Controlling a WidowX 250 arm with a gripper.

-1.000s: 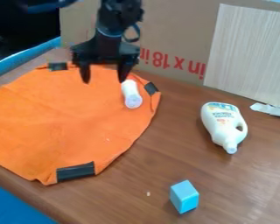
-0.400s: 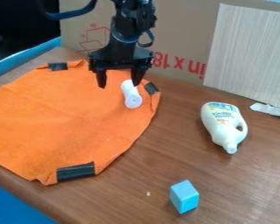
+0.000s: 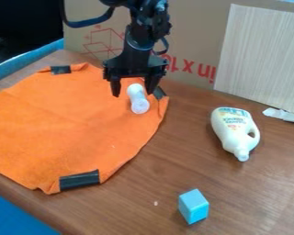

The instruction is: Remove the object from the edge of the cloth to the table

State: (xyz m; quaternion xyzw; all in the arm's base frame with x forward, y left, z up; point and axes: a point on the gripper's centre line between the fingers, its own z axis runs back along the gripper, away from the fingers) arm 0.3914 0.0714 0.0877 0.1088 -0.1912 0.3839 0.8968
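Observation:
My gripper [image 3: 133, 95] hangs over the cloth's back right part, open, its two fingers on either side of the upper end of a small white cylinder [image 3: 138, 98]. The cylinder lies on the orange cloth [image 3: 70, 124], near its right edge, and nothing is held. Whether the fingers touch the cylinder or hover above it, I cannot tell. Brown wooden table [image 3: 174, 151] surface extends to the right of the cloth.
A white bottle with a handle [image 3: 234, 132] lies on the table at the right. Toward the front is a blue block [image 3: 193, 206]. Behind the cloth stands a cardboard box [image 3: 192, 27], with a pale board [image 3: 260, 55] at the right. Black tape [image 3: 79, 180] marks the cloth's front corner.
My gripper has moved right and slightly down, from left of the white cylinder to around its upper end. The cylinder, cloth, bottle and block have stayed put.

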